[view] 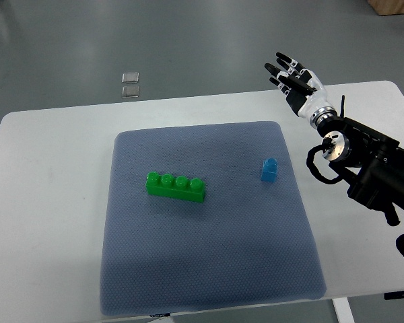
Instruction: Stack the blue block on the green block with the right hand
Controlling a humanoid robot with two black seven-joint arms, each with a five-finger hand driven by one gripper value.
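A small blue block stands on the right part of the grey-blue mat. A long green block with a row of studs lies near the mat's middle, well left of the blue one. My right hand hovers beyond the mat's far right corner, above the table's back edge, fingers spread and holding nothing. Its black arm enters from the right edge. The hand is far up and right of the blue block. No left arm shows.
The mat lies on a white table. Two small clear squares sit on the grey floor past the table's far edge. The table's front edge runs just below the mat.
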